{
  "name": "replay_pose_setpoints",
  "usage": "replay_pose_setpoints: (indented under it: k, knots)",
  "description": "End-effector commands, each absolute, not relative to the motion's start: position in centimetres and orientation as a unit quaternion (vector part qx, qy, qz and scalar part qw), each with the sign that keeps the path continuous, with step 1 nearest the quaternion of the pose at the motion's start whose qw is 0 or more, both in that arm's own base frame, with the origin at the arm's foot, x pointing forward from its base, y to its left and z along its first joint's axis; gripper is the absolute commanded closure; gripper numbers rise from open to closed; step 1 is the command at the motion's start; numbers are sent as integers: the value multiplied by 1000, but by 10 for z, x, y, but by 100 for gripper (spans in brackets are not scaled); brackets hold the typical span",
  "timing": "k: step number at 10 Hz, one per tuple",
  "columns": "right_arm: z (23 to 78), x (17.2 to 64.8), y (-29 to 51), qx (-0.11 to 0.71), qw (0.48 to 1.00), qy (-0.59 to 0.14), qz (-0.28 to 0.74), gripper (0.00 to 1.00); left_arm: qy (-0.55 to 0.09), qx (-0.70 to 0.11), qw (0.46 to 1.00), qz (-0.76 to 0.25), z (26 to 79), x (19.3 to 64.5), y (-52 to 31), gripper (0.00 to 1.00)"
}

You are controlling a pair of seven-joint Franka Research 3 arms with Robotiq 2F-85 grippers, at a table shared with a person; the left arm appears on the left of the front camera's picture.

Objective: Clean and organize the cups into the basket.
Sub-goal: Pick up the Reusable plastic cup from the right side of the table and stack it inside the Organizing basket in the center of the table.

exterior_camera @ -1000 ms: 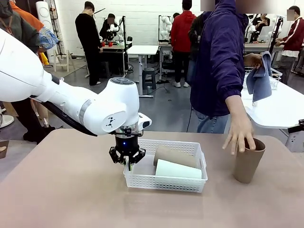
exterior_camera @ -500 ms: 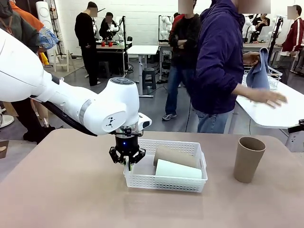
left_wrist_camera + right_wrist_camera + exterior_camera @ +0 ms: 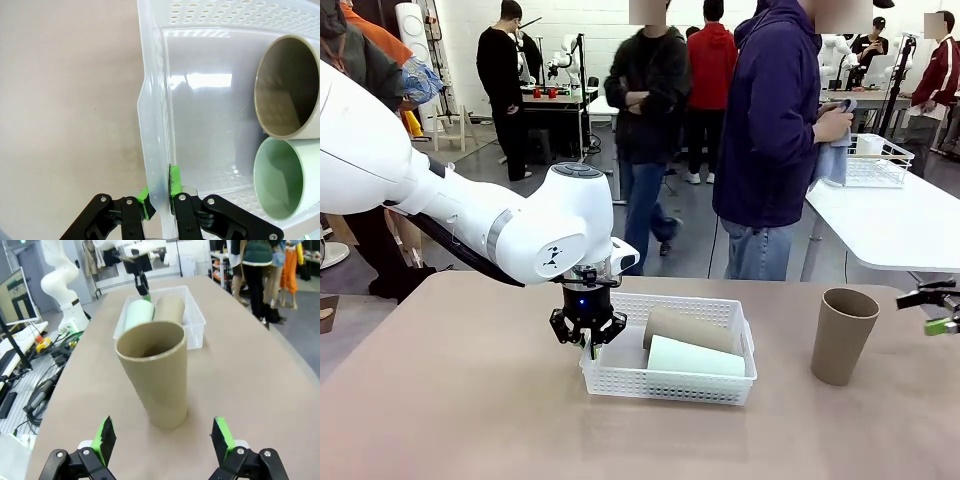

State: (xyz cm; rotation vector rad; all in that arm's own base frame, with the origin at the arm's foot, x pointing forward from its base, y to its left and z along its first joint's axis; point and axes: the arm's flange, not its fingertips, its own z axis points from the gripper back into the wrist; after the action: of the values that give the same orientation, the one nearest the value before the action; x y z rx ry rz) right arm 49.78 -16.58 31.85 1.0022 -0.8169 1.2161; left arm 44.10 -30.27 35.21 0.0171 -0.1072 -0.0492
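Left end effector [image 3: 160, 192] pinches the basket [image 3: 148, 100] (two cups [image 3: 287, 85] inside).

The robot's left hand [image 3: 588, 338] is positioned at the left end wall of the basket [image 3: 670, 385], with its fingers drawn together on that wall. Two cups are laid on their sides in the basket: a tan cup [image 3: 685, 327] toward the far side and a mint cup [image 3: 695, 356] just beside it, nearer the camera. A second tan cup [image 3: 842, 337] is stood upright on the tabletop [image 3: 470, 400], well apart to the basket's right. The right hand [image 3: 930, 311] is seen at the picture's right edge, near that cup but apart from it. Beyond the tabletop a person in a dark blue jacket [image 3: 770, 120] is seen, with a blue cloth [image 3: 833, 160] held at chest height.
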Motion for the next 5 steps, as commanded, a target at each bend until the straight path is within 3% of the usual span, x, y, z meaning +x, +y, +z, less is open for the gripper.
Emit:
replay_pose_setpoints:
  k: [1, 5]
  knots:
    - [307, 514, -153, 450, 644, -344, 515, 0, -57, 9, 998, -26, 354, 439, -301, 100]
    - [287, 518, -134, 468, 642, -308, 523, 0, -57, 9, 998, -26, 354, 439, -301, 100]
